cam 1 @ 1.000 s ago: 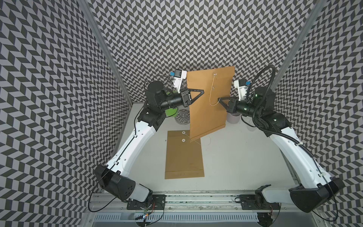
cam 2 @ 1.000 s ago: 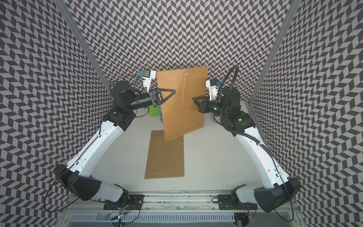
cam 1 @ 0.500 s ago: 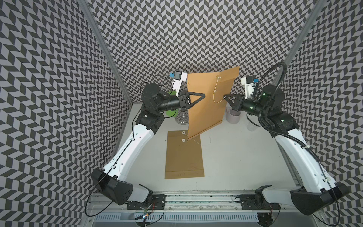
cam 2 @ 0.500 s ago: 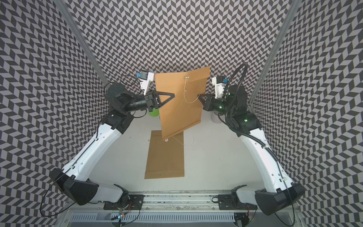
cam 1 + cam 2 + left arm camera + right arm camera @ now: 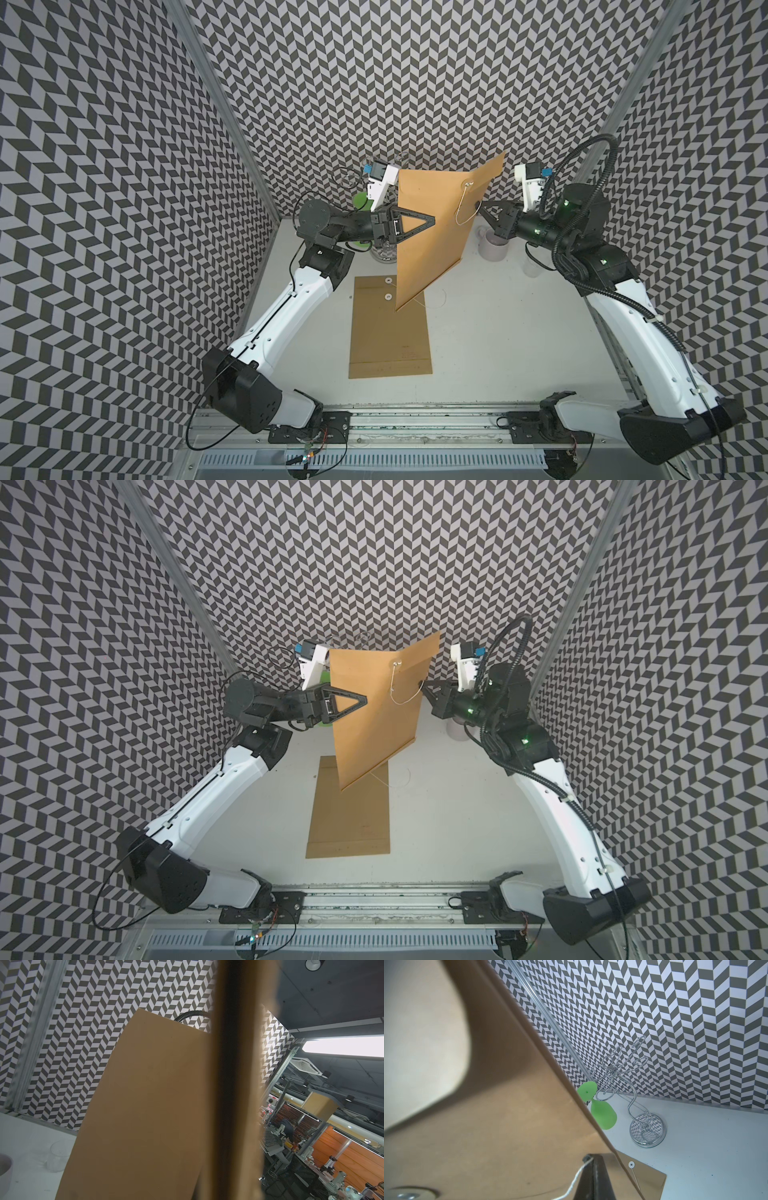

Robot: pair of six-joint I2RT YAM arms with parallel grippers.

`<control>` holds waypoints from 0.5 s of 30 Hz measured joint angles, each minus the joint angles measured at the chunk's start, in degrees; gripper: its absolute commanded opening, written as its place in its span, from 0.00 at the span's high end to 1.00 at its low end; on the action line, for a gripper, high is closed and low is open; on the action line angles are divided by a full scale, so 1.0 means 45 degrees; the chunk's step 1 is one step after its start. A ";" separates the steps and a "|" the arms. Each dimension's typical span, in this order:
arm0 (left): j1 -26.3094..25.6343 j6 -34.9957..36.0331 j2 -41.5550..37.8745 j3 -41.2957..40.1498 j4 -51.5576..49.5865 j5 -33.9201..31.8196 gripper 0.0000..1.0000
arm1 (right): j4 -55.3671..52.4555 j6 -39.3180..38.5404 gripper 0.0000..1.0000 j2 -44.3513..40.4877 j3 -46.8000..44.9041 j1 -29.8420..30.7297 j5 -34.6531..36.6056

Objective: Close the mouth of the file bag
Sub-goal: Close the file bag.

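Carrying all items: white tabletop (image 5: 498,332). File bag (image 5: 432,249): brown, raised upright above the tabletop's back half between both arms, flap end uppermost, lower corner over a second file bag (image 5: 388,340) lying flat at centre. Left claw (image 5: 415,224): clenched on the raised bag's near edge. Right claw (image 5: 483,204): clenched on the free end of the string (image 5: 461,203), just beside the bag's other edge. Mug (image 5: 492,249): pale, standing below the right claw. String: white, looping slack from the flap's button to the right claw.

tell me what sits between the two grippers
The raised file bag, shown in both top views: the left gripper clamps its edge, and the right gripper pinches its string.
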 measured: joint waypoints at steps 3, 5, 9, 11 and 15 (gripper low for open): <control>0.0015 -0.1389 0.0340 -0.0136 0.1627 0.0044 1.00 | 0.0199 0.0034 1.00 -0.0155 -0.0267 0.0000 -0.0073; 0.0121 -0.2312 0.0622 -0.0282 0.2628 0.0029 1.00 | 0.0228 0.0034 1.00 -0.0214 -0.0413 0.0000 0.0005; 0.0491 -0.2778 0.0777 -0.0544 0.2803 -0.0248 1.00 | 0.0107 -0.0024 1.00 -0.0248 -0.0466 0.0000 0.0277; 0.0719 -0.3050 0.0777 -0.0665 0.2861 -0.0505 1.00 | 0.0068 -0.0049 1.00 -0.0321 -0.0466 0.0000 0.0403; 0.1035 -0.4682 0.0865 -0.1341 0.4177 -0.1297 1.00 | 0.0112 -0.0034 1.00 -0.0593 -0.0656 0.0000 0.0515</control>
